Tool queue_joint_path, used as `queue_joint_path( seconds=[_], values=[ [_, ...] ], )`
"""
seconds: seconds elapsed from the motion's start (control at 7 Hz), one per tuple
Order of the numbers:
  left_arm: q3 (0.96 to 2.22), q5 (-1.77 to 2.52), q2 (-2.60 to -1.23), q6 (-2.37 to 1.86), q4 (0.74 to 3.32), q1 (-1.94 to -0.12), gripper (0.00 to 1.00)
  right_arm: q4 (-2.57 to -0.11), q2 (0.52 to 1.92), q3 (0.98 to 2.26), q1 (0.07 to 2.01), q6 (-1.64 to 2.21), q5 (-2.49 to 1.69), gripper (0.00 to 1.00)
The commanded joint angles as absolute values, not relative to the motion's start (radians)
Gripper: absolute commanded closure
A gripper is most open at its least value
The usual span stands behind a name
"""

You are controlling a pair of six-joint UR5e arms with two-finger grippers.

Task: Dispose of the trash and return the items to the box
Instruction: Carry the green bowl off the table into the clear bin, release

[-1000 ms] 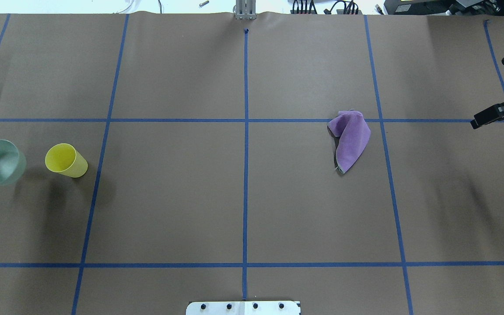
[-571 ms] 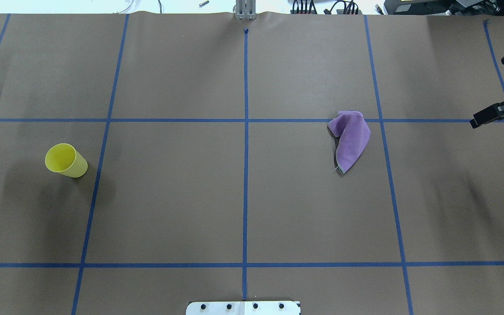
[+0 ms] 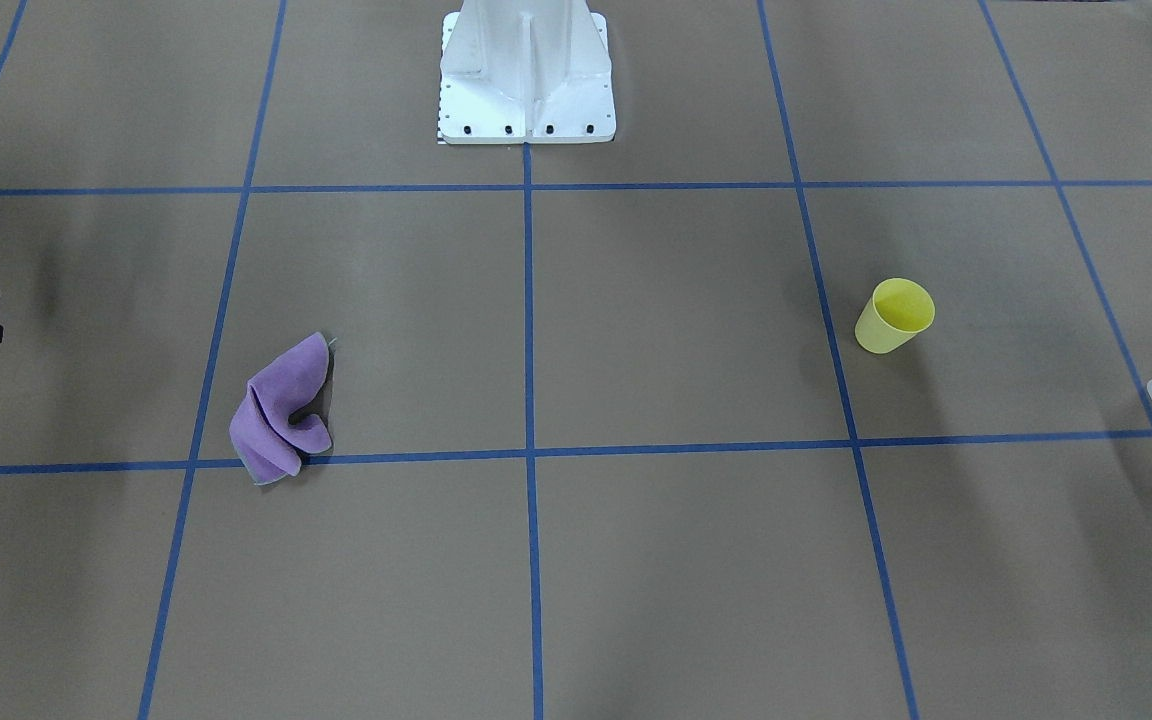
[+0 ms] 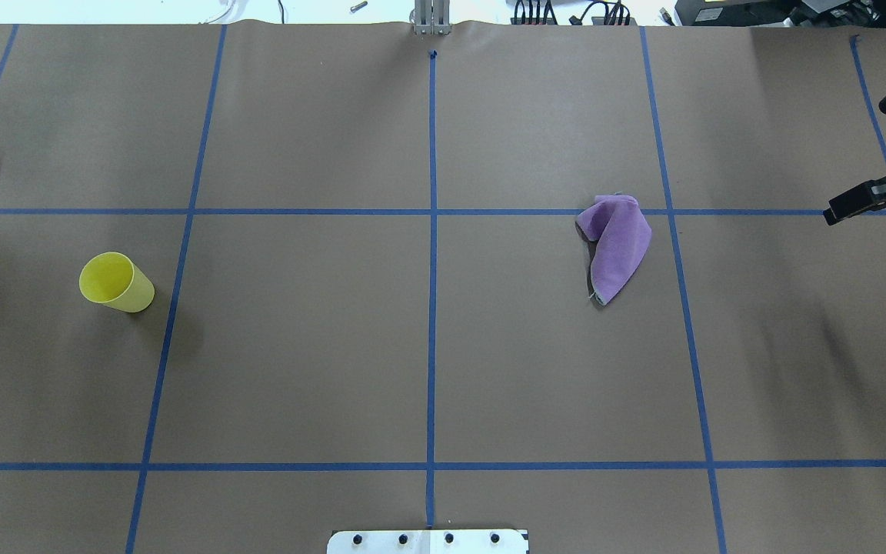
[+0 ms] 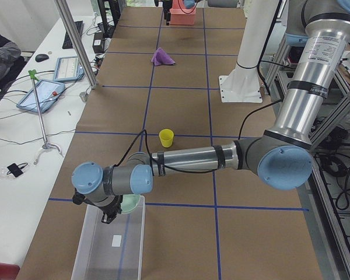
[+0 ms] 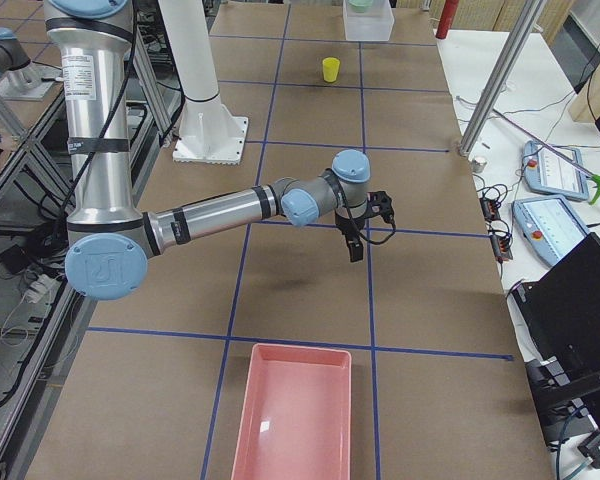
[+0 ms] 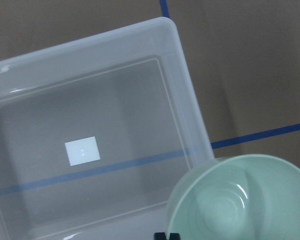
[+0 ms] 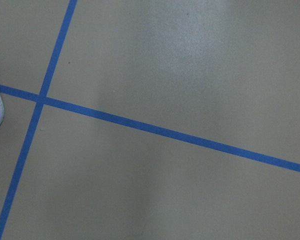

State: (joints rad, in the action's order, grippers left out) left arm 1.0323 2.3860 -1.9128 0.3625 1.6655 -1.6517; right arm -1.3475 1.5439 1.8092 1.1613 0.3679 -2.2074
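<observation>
Overhead exterior view: the mint-green bowl (image 7: 245, 205) that sat at the 9 o'clock edge a second ago is gone from that shot. The left wrist cam has it at 5 o'clock, rim pinched by the left gripper (image 5: 109, 216), hanging over a corner of the box (image 7: 185, 95). The yellow cup (image 4: 115, 282) hasn't budged, still at 9 o'clock overhead. Purple cloth (image 4: 617, 245) is in the same spot around 2 o'clock. Right gripper (image 4: 847, 208) hovers at the 3 o'clock edge, and I can't tell if it's open.
</observation>
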Motion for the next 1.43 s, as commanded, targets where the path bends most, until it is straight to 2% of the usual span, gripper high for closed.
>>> queue_joint_path(
  seconds=[0.0, 0.43, 0.86, 1.14, 1.29],
  values=[
    [0.719, 2.341, -1.992, 0.379, 1.896, -1.661, 1.00, -1.347, 1.543, 1.809, 1.161, 0.368, -2.207, 0.00],
    [0.473, 2.152, -2.034, 0.231, 2.194, -1.658, 1.00, -1.348, 1.537, 1.805, 1.161, 0.368, -2.204, 0.00],
    [0.437, 2.125, -2.025, 0.079, 2.285, -1.643, 1.00, -1.348, 1.531, 1.807, 1.161, 0.370, -2.203, 0.00],
    [0.439, 2.125, -2.023, 0.069, 2.337, -1.623, 0.01, -1.350, 1.529, 1.807, 1.161, 0.371, -2.201, 0.00],
    [0.449, 2.135, -2.031, 0.074, 2.347, -1.623, 0.01, -1.350, 1.529, 1.810, 1.161, 0.371, -2.203, 0.00]
  ],
)
